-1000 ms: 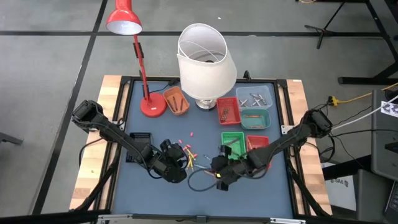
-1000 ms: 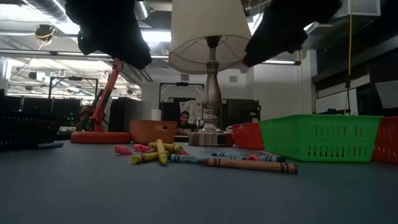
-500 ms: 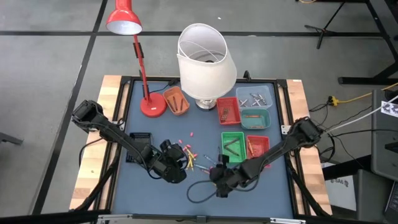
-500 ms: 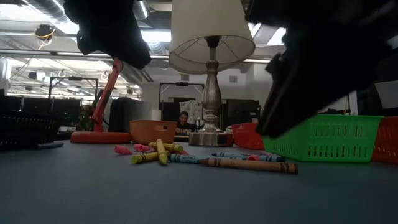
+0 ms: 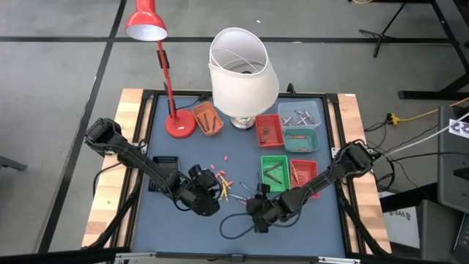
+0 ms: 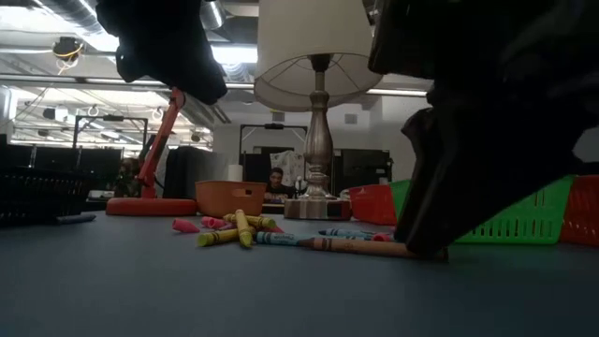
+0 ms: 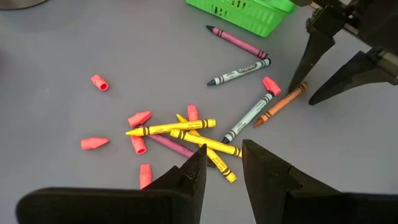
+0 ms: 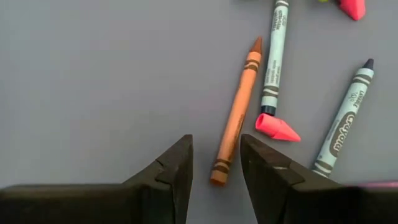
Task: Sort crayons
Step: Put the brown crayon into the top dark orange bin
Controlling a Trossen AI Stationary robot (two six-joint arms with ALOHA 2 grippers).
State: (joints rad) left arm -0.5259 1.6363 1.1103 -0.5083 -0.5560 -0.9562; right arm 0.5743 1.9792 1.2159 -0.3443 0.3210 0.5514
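Several crayons lie loose on the blue-grey table top (image 5: 183, 227). They include a brown one (image 8: 239, 109), two grey-blue ones (image 8: 273, 56), a purple one (image 7: 236, 41) and yellow ones (image 7: 180, 129), with small pink stubs among them. My right gripper (image 8: 216, 142) is open and low over the table. Its fingers stand on either side of the brown crayon's blunt end (image 8: 219, 177) without touching it. My left gripper (image 7: 224, 147) hangs open above the yellow crayons and holds nothing.
Small trays stand at the back and right: orange (image 5: 208, 117), red (image 5: 268, 130), teal (image 5: 300, 139), clear (image 5: 300, 115), green (image 5: 275, 170), and a second red one (image 5: 303, 172). A red desk lamp (image 5: 165, 73) and a white-shaded lamp (image 5: 242, 70) stand at the back. A black cable loop (image 5: 234, 224) lies near the front.
My right gripper has come down toward the table and a little toward the left and near edges. It has ended with its open fingers at the brown crayon's blunt end. The crayons have not moved.
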